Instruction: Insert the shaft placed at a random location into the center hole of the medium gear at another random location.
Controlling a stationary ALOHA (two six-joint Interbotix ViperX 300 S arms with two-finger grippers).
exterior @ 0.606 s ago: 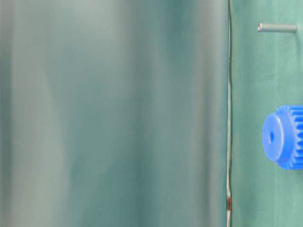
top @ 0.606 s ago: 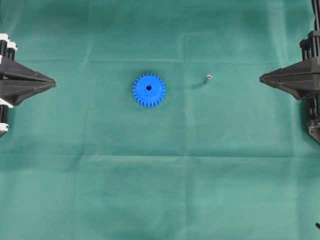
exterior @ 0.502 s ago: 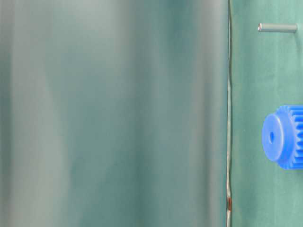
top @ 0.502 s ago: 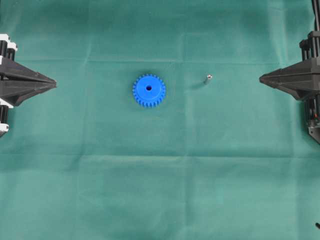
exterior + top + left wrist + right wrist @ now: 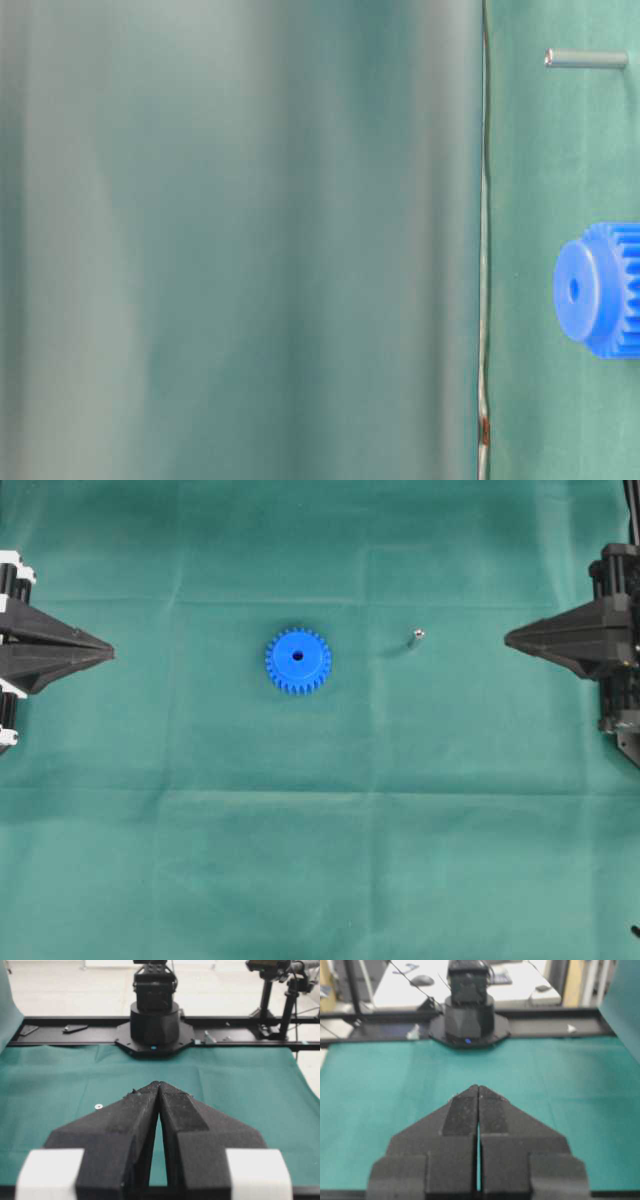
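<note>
The blue medium gear (image 5: 298, 661) lies flat on the green cloth near the middle, its dark center hole (image 5: 298, 656) facing up. It also shows in the table-level view (image 5: 597, 290). The thin silvery shaft (image 5: 416, 637) stands apart to the gear's right, and shows in the table-level view (image 5: 587, 59). A small shiny spot in the left wrist view may be its end (image 5: 98, 1106). My left gripper (image 5: 110, 652) is shut and empty at the far left edge. My right gripper (image 5: 508, 638) is shut and empty at the right, some way right of the shaft.
The green cloth (image 5: 320, 830) covers the table. The opposite arm's base (image 5: 154, 1020) stands at the far end in the left wrist view, and likewise in the right wrist view (image 5: 469, 1015). A blurred cloth fold (image 5: 240, 240) fills most of the table-level view.
My right gripper has moved a little to the left, toward the shaft. The left gripper, gear and shaft have not moved.
</note>
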